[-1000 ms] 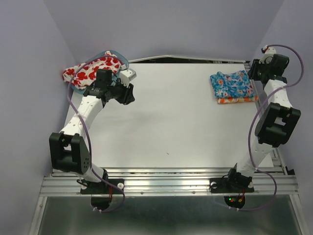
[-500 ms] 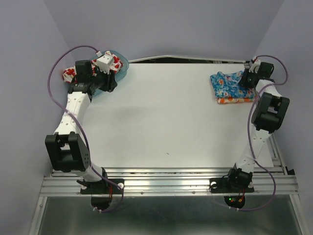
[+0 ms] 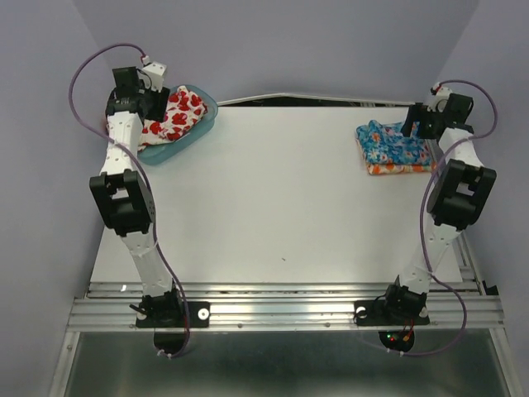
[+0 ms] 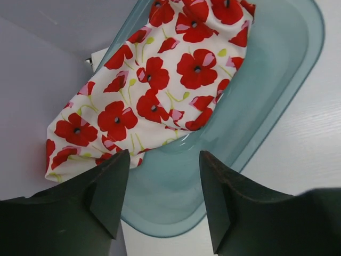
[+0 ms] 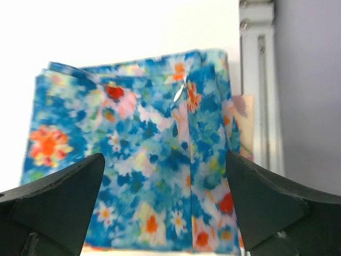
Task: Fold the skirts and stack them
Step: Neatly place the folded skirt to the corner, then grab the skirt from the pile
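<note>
The white skirt with red poppies [image 4: 160, 90] lies bunched in the teal tub [image 4: 266, 101] at the table's far left corner. It spills over the tub's left rim. My left gripper [image 4: 162, 200] hovers over the tub's near end, open, with nothing between its fingers. From above, that gripper [image 3: 155, 106] sits beside the poppy skirt [image 3: 182, 112]. The blue flowered skirt [image 5: 133, 154] lies folded at the far right, on top of the orange-yellow skirt [image 3: 398, 169]. My right gripper [image 5: 165, 205] hangs wide open just above the blue skirt [image 3: 393, 142], holding nothing.
The metal rail [image 5: 258, 80] along the table's right edge runs close beside the folded stack. Lilac walls [image 3: 50, 124] close in on both sides. The left arm stretches tall along the left table edge. The white tabletop [image 3: 281, 198] spreads between the tub [image 3: 178, 141] and the stack.
The left arm swung from the table to the far left corner, over the tub, and its jaws opened further. The right gripper moved in over the blue skirt and opened wide.
</note>
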